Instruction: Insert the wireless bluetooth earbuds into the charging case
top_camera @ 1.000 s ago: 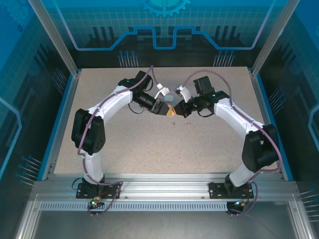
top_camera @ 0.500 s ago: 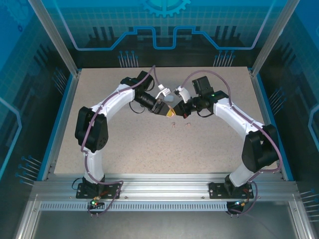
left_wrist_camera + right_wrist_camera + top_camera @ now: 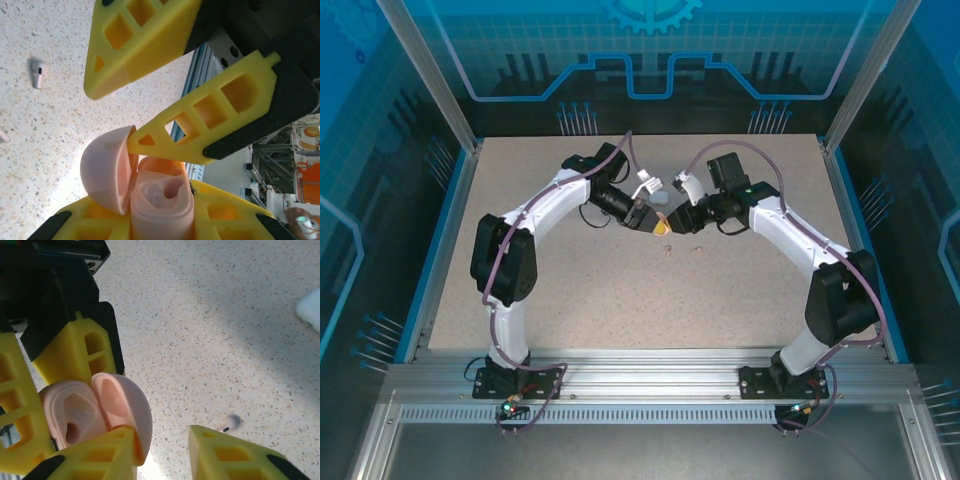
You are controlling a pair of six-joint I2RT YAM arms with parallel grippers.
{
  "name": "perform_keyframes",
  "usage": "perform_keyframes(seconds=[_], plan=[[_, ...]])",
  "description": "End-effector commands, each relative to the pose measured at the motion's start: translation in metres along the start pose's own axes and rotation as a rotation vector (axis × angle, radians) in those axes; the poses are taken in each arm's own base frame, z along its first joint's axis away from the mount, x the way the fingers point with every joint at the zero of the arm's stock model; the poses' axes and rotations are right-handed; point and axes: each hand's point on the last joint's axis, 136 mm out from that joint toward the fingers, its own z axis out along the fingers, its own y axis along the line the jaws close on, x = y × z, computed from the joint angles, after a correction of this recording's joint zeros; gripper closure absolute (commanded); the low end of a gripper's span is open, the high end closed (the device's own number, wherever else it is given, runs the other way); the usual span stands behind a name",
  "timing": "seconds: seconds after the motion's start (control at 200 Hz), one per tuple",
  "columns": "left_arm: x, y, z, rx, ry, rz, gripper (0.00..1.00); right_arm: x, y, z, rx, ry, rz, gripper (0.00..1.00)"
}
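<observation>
**Right hand opens at the held case; earbuds still on the desk**

Left: the left hand (image 3: 160, 215) is clamped on the pink charging case (image 3: 161, 200), presenting it with the lid (image 3: 105, 167) swung open.

Centre: over the last second the right hand (image 3: 680, 222) has stayed at the case and opened. Its fingers are spread, with nothing between them, and one fingertip (image 3: 137, 142) touches the rim of the lid. The right wrist view shows the same contact at the lid's lower edge, and the sockets inside the case appear empty.

Right and nearer the arm bases: two earbuds (image 3: 667, 249) lie where they were on the desk (image 3: 570, 290), just in front of both hands and apart from the case.

Interpretation: the right hand is probably steadying or pressing back the lid rather than loading a bud, so insertion has not begun. A bud must still be picked up.
</observation>
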Motion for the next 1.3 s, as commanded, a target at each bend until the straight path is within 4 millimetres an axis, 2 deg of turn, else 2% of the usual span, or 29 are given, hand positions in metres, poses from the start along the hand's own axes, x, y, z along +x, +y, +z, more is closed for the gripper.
perform_keyframes(seconds=[0.0, 0.125, 0.23, 0.295, 0.405, 0.5, 0.62, 0.74, 0.86, 0.985, 1.146, 1.296], plan=[[0.000, -0.014, -0.005, 0.005, -0.026, 0.051, 1.00, -0.029, -0.003, -0.032, 0.052, -0.123, 0.019, 0.62], [-0.003, -0.018, -0.015, -0.037, -0.084, 0.094, 1.00, -0.036, -0.008, -0.058, 0.082, -0.198, 0.073, 0.53], [-0.004, -0.023, -0.023, -0.077, -0.145, 0.137, 1.00, -0.037, -0.005, -0.079, 0.071, -0.271, 0.109, 0.41], [-0.004, -0.027, -0.027, -0.097, -0.182, 0.155, 1.00, -0.036, -0.001, -0.088, 0.073, -0.296, 0.127, 0.37], [-0.008, -0.033, -0.037, -0.145, -0.265, 0.191, 1.00, -0.029, -0.002, -0.093, 0.100, -0.296, 0.189, 0.33], [-0.012, -0.042, -0.046, -0.177, -0.344, 0.241, 1.00, -0.018, -0.013, -0.090, 0.148, -0.275, 0.281, 0.33], [-0.018, -0.052, -0.061, -0.232, -0.468, 0.313, 1.00, 0.000, -0.027, -0.075, 0.192, -0.226, 0.389, 0.32], [-0.023, -0.059, -0.080, -0.330, -0.633, 0.413, 1.00, 0.020, -0.036, -0.050, 0.231, -0.146, 0.458, 0.32], [-0.027, -0.061, -0.114, -0.484, -0.848, 0.497, 1.00, 0.031, -0.031, -0.021, 0.237, -0.062, 0.469, 0.32], [-0.028, -0.065, -0.146, -0.608, -1.030, 0.556, 1.00, 0.044, -0.035, 0.005, 0.316, 0.038, 0.508, 0.33], [-0.026, -0.077, -0.166, -0.696, -1.142, 0.664, 1.00, 0.058, -0.047, 0.028, 0.455, 0.149, 0.552, 0.35], [-0.022, -0.091, -0.172, -0.732, -1.198, 0.811, 1.00, 0.063, -0.049, 0.044, 0.510, 0.198, 0.567, 0.35]])
